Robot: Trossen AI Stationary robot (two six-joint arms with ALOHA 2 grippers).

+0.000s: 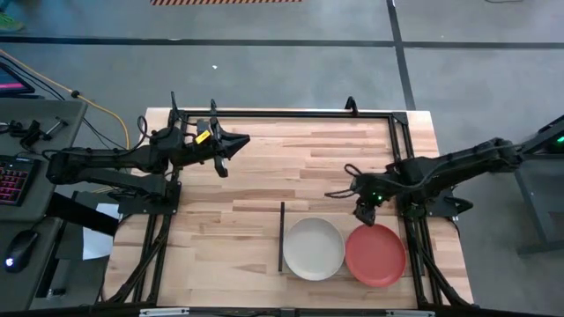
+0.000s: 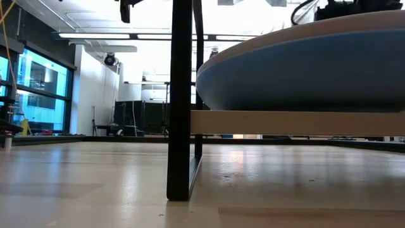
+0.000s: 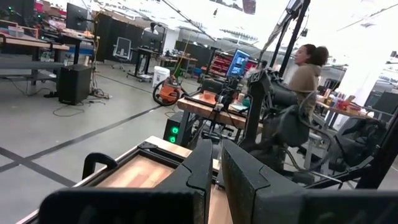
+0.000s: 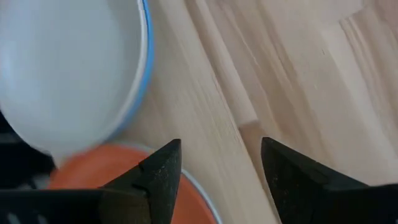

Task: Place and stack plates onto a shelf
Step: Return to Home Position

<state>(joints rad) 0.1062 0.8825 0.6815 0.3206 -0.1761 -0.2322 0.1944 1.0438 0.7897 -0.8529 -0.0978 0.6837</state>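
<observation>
The cream-white plate (image 1: pixel 313 248) sits on top of the blue plate (image 2: pixel 304 69), whose rim (image 4: pixel 145 56) shows under it. This stack rests on the raised shelf panel (image 2: pixel 285 122), beside the black upright strip (image 1: pixel 282 236). The red plate (image 1: pixel 375 255) lies right of the stack, with a pale rim (image 4: pixel 204 200) under its edge. The pale blue-grey plate does not show plainly. My right gripper (image 1: pixel 366 214) is open and hovers over the red plate's far edge, touching nothing (image 4: pixel 221 149). My left gripper (image 1: pixel 238 141) is shut and waits over the table's far left part (image 3: pixel 217 155).
A black frame (image 1: pixel 282 114) runs along the table's far edge and down both sides. Bare butcher-block wood (image 1: pixel 291 167) lies between the two arms. A person (image 3: pixel 305 68) stands in the room beyond the table. A desk with a keyboard (image 1: pixel 13 180) stands left of the table.
</observation>
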